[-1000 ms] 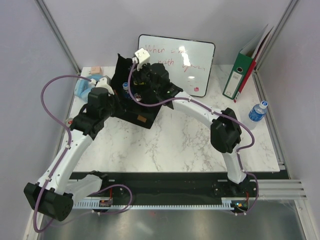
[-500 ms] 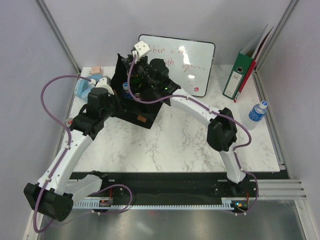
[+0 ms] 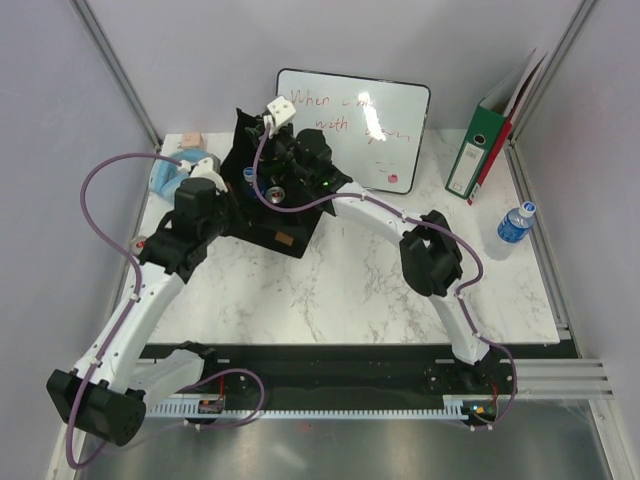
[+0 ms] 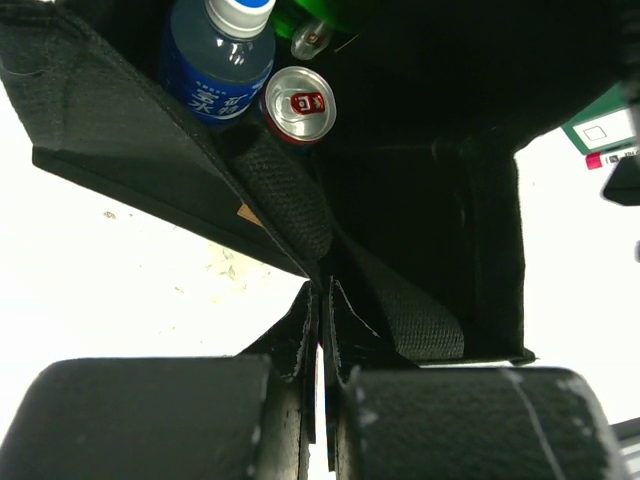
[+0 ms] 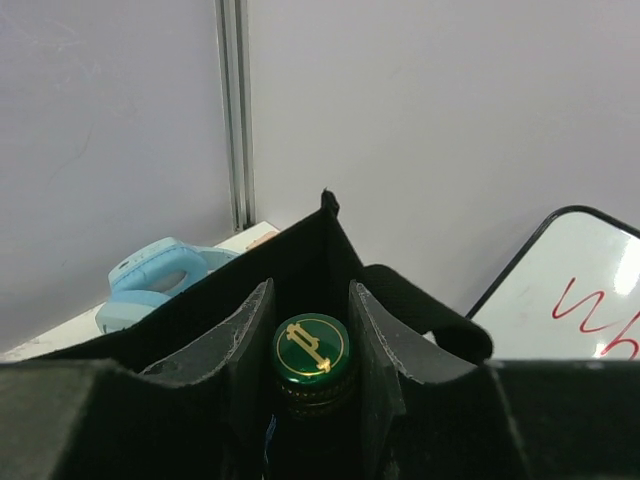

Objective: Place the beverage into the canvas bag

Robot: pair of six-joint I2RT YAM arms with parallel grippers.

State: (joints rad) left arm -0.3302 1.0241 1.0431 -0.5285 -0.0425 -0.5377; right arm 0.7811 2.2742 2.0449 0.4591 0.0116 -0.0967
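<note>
**Right wrist view: green bottle held in the mouth of the bag — the arm has swung in behind it**

Seen from the right wrist, the green bottle (image 5: 310,350) stands upright with its gold-marked cap between the two fingers of the right gripper (image 5: 311,308). The jaws stand part-way apart, and their closeness to the neck on both sides suggests a grip rather than a loose fit. The bottle sits inside the rim of the canvas bag (image 5: 300,245), whose black wall rises just beyond the cap. The left wrist camera looks down into the same bag and catches a patch of green at the far end, next to a red can (image 4: 300,100) and a blue-labelled water bottle (image 4: 215,60) already in there.

The left gripper (image 4: 322,296) is pinched tight on the near edge of the fabric, keeping the mouth pulled wide.

In the overhead view over the last second, the right arm's elbow has drawn in leftward and toward the far side. Its wrist has resettled above the opening, while the bag and the left arm have stayed put. That looks like a final alignment — the bottle is lined up with the free space, but the fingers have not let go, so the placement is not yet finished.

Farther out, a whiteboard (image 3: 385,125) leans behind the bag, and another small bottle (image 3: 515,224) waits at the right edge of the table (image 3: 350,290).
</note>
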